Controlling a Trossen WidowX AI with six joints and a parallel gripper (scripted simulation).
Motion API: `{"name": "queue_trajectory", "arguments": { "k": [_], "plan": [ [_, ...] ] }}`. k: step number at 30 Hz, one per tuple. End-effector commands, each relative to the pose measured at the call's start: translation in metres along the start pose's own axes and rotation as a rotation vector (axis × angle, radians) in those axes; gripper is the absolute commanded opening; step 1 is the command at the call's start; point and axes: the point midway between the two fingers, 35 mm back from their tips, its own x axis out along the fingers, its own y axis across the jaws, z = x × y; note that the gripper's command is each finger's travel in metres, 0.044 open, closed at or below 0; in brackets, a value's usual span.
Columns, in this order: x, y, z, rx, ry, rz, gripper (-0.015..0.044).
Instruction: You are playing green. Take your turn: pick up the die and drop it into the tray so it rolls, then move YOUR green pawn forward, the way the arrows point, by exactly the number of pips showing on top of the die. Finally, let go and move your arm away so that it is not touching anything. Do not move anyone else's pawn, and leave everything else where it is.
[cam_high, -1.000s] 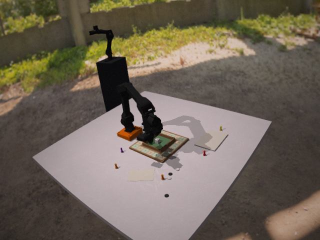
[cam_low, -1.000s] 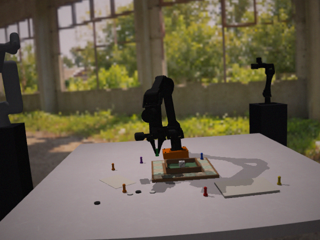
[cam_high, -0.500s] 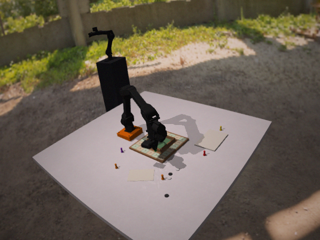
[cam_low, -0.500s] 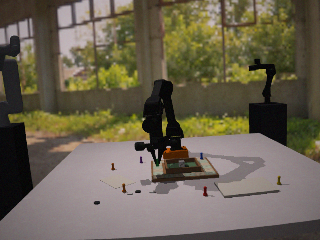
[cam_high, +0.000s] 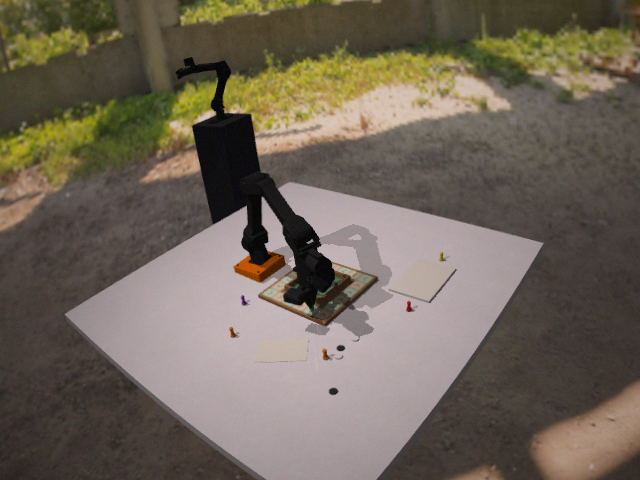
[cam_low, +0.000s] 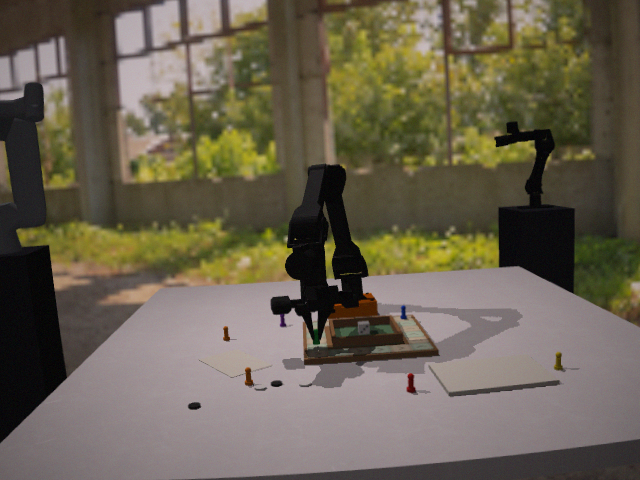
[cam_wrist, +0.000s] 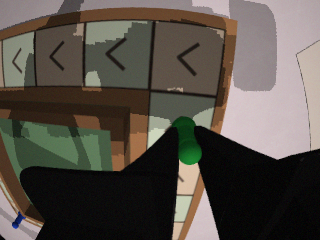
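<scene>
My gripper (cam_high: 312, 303) (cam_low: 316, 337) (cam_wrist: 185, 134) is shut on the green pawn (cam_low: 316, 334) (cam_wrist: 190, 150) and holds it upright at the board (cam_low: 372, 357) (cam_wrist: 117, 60). In the wrist view the pawn is over the side column, at the square beside the corner square; whether its base touches the board I cannot tell. The die (cam_low: 363, 327) lies in the tray (cam_low: 368, 339) (cam_wrist: 140, 130) in the middle of the board. Its top face is too small to read, and the arm hides it in the top view.
A blue pawn (cam_low: 403, 312) (cam_wrist: 18, 220) stands by the board's far side. Purple (cam_high: 243, 300) (cam_low: 282, 320), orange (cam_high: 324, 354) (cam_low: 248, 376), red (cam_high: 408, 306) (cam_low: 410, 383) and yellow (cam_high: 441, 256) (cam_low: 558, 361) pawns stand around, with flat cards (cam_high: 282, 350) (cam_low: 493, 374) and small discs (cam_high: 333, 391) (cam_low: 194, 405).
</scene>
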Motion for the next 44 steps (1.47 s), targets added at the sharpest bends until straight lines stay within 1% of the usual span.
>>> {"name": "queue_trajectory", "arguments": {
  "k": [1, 4, 5, 14, 18, 21, 23, 26, 32, 37, 38, 44],
  "plan": [
    [0.009, 0.001, -0.002, -0.002, 0.01, 0.006, 0.0],
    [0.011, 0.001, -0.002, -0.002, 0.01, 0.006, 0.0],
    [0.006, 0.0, 0.0, 0.001, 0.001, 0.001, 0.0026],
    [0.003, 0.0, 0.0, 0.001, 0.002, 0.001, 0.0263],
    [-0.041, 0.0, 0.001, -0.002, 0.009, 0.006, 0.0368],
    [-0.044, 0.0, 0.0, -0.002, 0.009, 0.007, 0.044],
    [-0.046, 0.001, -0.001, 0.0, 0.009, 0.007, 0.044],
    [-0.066, 0.026, -0.017, 0.021, 0.01, 0.009, 0.044],
    [-0.105, 0.083, -0.073, 0.078, 0.016, 0.015, 0.044],
    [-0.122, 0.119, -0.128, 0.125, 0.022, 0.017, 0.044],
    [-0.119, 0.102, -0.098, 0.098, 0.003, 0.01, 0.044],
    [-0.119, 0.102, -0.098, 0.098, 0.003, 0.01, 0.044]
  ]
}}
